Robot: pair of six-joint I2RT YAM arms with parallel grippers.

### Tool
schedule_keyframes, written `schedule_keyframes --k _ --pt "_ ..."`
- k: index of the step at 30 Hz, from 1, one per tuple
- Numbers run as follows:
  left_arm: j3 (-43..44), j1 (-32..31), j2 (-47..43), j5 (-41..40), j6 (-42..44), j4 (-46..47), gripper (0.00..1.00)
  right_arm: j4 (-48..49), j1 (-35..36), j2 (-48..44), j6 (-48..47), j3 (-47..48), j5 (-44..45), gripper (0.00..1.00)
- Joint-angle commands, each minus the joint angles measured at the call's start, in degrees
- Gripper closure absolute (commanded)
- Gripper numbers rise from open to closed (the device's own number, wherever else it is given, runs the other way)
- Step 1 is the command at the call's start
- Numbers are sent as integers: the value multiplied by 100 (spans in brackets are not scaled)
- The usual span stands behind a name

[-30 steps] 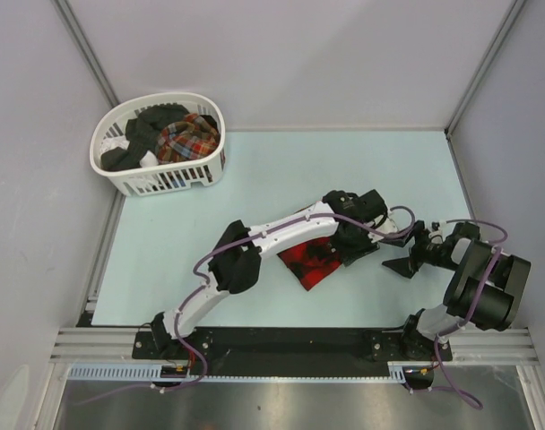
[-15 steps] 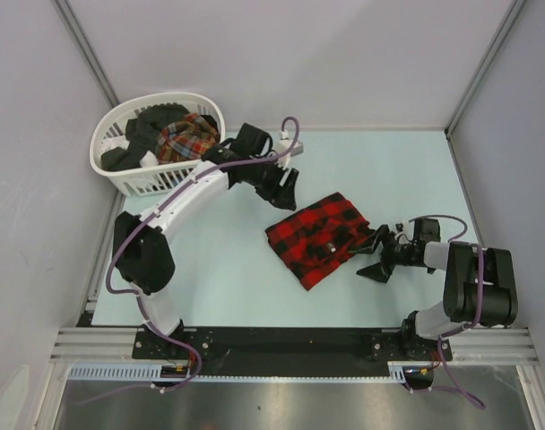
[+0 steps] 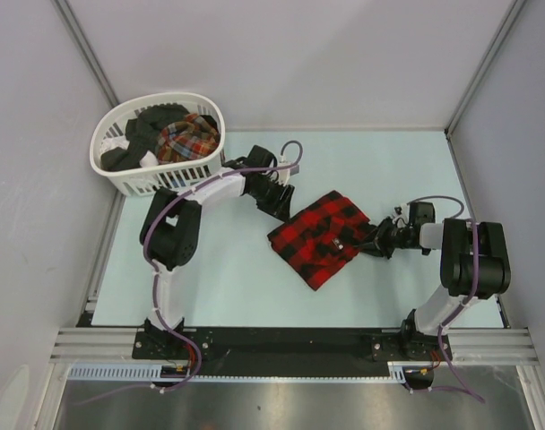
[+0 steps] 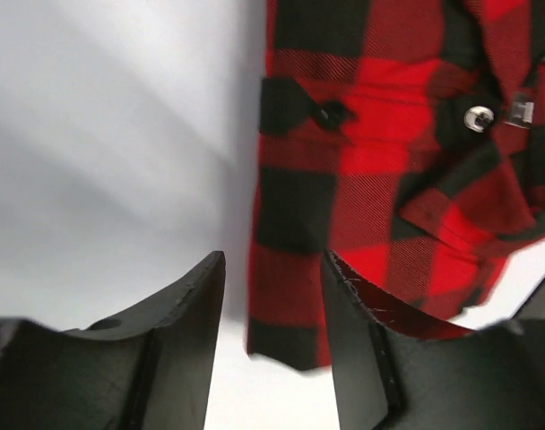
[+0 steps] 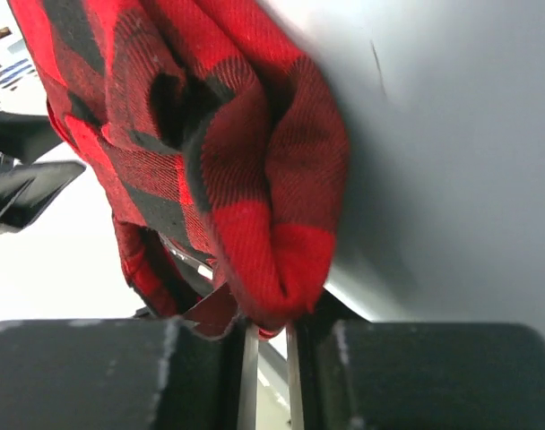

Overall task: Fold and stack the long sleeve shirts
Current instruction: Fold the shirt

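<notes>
Pale blue-green table (image 3: 219, 269), walled in grey, is carrying a folded red-and-black checked shirt (image 3: 322, 237) lying flat near its middle, turned at an angle to the table's edges. On the shirt's right, the right gripper (image 3: 373, 244) is reaching in low, and its wrist camera is showing the fingers (image 5: 165, 376) pressed nearly together, pinching a bunched fold of the checked cloth (image 5: 255, 206) between them. Opposite, the left gripper (image 3: 277, 204) is hovering just beside the shirt's far left edge with its jaws spread; in its own view the cloth's edge (image 4: 290, 224) is showing through the gap, a metal snap (image 4: 476, 117) glinting farther along. Well apart, at the far left corner, a white slatted basket (image 3: 156, 184) is holding a finer plaid shirt (image 3: 187, 139) among dark garments (image 3: 147, 130)
</notes>
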Motion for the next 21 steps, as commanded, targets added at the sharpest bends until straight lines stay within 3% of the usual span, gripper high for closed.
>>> schedule_keyframes --k 1,3,4,5,6,9,12,16,21 --pt "227 36 363 514 -198 204 54 -284 25 313 -779 663 1028 89" --pt "43 19 390 1073 -408 222 70 -521 96 480 -1199 1083 1116 91" --pt "-280 1 373 1295 -426 292 77 -574 140 628 -1306 1216 1221 91" --pt "-518 -95 216 1489 -548 388 91 -635 175 708 -1412 1331 1231 91" --pt "-1112 -183 84 1787 -593 650 97 -706 219 787 -1526 1619 1231 91" --pt "-2500 -797 -732 2349 -1031 1596 100 -1126 464 1279 -2228 2373 925 91" --pt "-3226 -1544 -1629 2484 -1700 2443 100 -2065 911 1938 -3544 3157 249 87" --pt "-3693 -1652 -2377 2843 -1606 2429 53 -3745 1563 2948 -5154 5123 -166 87" --pt "-3580 191 -2905 2854 -620 1034 47 -5258 2388 3784 -6843 6735 -298 89"
